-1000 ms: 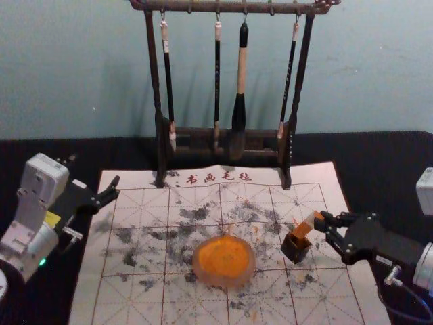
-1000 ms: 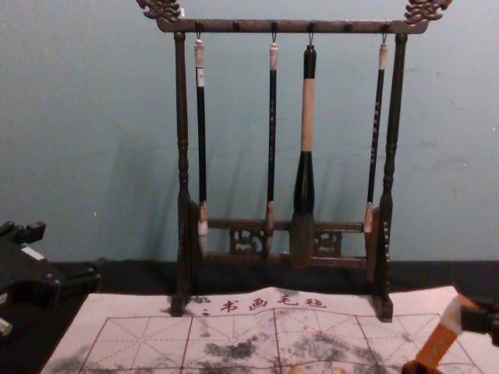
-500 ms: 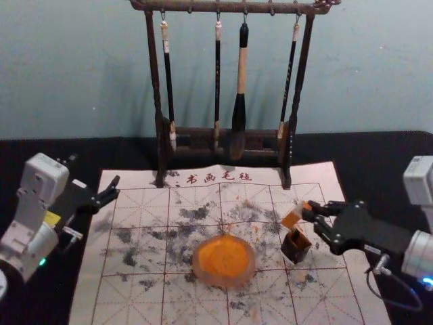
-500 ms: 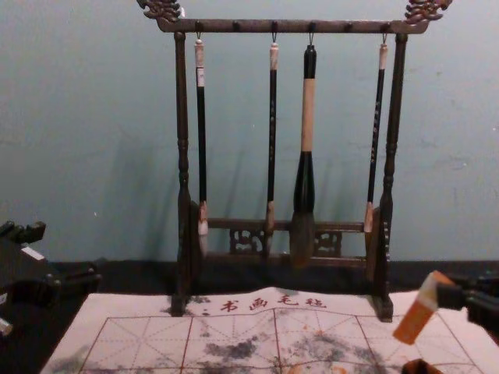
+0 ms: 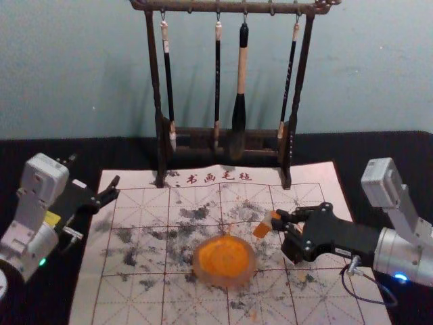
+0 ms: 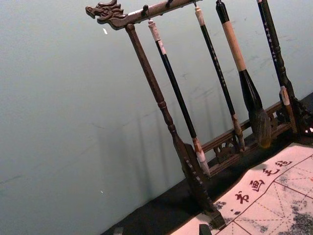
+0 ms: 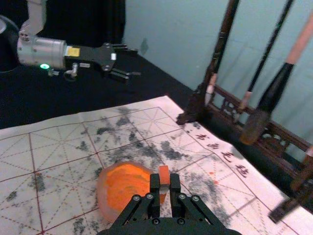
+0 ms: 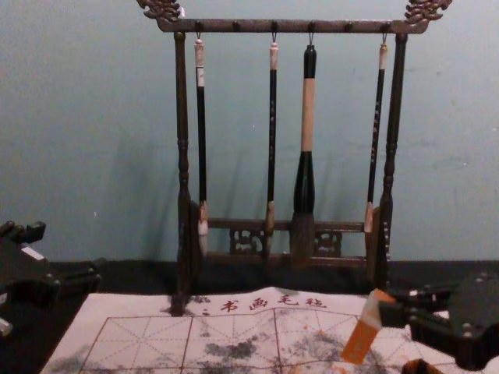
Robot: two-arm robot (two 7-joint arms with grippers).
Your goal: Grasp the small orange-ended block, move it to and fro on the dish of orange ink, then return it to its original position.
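Note:
My right gripper point(image 5: 279, 222) is shut on the orange-ended block point(image 5: 262, 229), holding it tilted in the air above the mat, right of and beyond the dish of orange ink point(image 5: 224, 260). In the right wrist view the gripper point(image 7: 166, 188) grips the block point(image 7: 164, 177) by its upper part, with the dish point(image 7: 122, 188) behind it. The chest view has the block point(image 8: 362, 336) slanting down from the right gripper point(image 8: 390, 308). Partly behind the right gripper is the small dark holder point(image 5: 292, 252). My left gripper point(image 5: 116, 189) is parked open at the left.
A wooden rack point(image 5: 161, 145) with several hanging brushes stands at the back of the mat point(image 5: 145, 298). Its right foot is beyond the right gripper. The large brush point(image 5: 239, 112) hangs near the rack's middle.
The right gripper has carried the block leftward, from over the small holder toward the dish. The left arm has stayed still.

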